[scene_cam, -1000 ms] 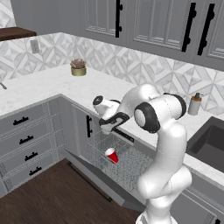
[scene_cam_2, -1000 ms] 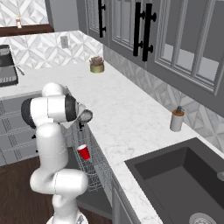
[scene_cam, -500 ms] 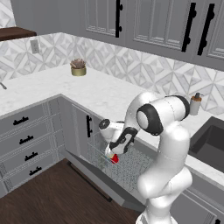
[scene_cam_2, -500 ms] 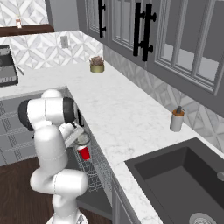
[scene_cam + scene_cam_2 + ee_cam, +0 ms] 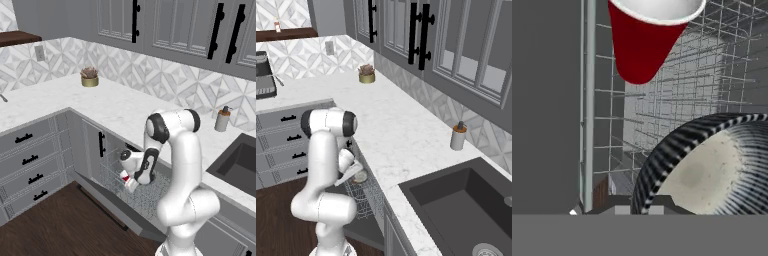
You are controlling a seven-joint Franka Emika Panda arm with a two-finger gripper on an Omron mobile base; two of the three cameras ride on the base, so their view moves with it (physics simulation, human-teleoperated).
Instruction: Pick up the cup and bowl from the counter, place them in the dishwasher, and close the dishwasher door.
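Lowering into the open dishwasher (image 5: 131,192), the gripper (image 5: 131,183) is shown just above the grey wire rack (image 5: 363,199), clenched on the bowl (image 5: 709,167). In the hand view, the bowl's striped rim and pale speckled inside are seen close against the camera, at the base of the view where the finger tips rise — so the bowl is judged to be grasped by its rim rather than resting free. The cup (image 5: 644,37) is seen already standing in the rack, its red taper pointing down through the wire grid and its white mouth up; it lies just beyond the bowl along the gripper's line of sight, near but apart. In the left base view a patch of red is glimpsed beside the hand, which agrees with this. The dishwasher door (image 5: 107,202) is folded down flat in front of the rack, its dark inner side up. The coming release is judged to turn on this one relation — the free rack space lies on the near side of the cup, so the bowl should be set down short of it. Whether the bowl already touches the wires cannot be told.
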